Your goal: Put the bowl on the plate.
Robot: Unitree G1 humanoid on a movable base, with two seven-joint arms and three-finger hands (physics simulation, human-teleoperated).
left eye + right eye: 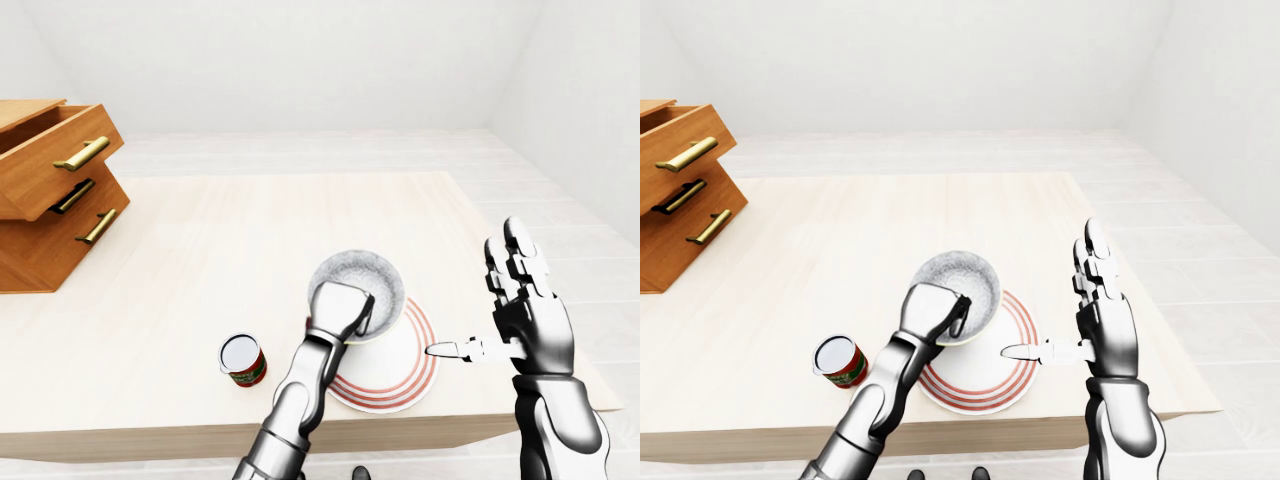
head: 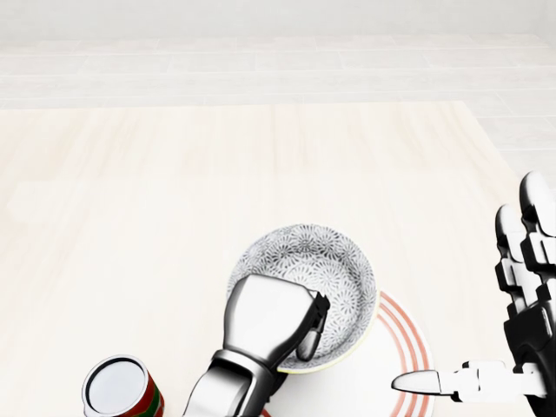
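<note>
bowl (image 2: 339, 268): grey-and-white floral print, pale yellow rim | plate (image 2: 415, 337): white, red concentric rings | can (image 2: 118, 387): red, green band, silvery lid | table (image 2: 130, 200): pale wood grain | drawer unit (image 1: 40, 238): warm brown, brass handles (image 1: 82, 153) | left hand (image 2: 265, 320): silver, black finger | right hand (image 1: 528, 325): silver, black joints

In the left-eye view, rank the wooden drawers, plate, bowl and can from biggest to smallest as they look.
1. wooden drawers, though cut off by the left edge
2. plate, partly covered
3. bowl
4. can
</note>
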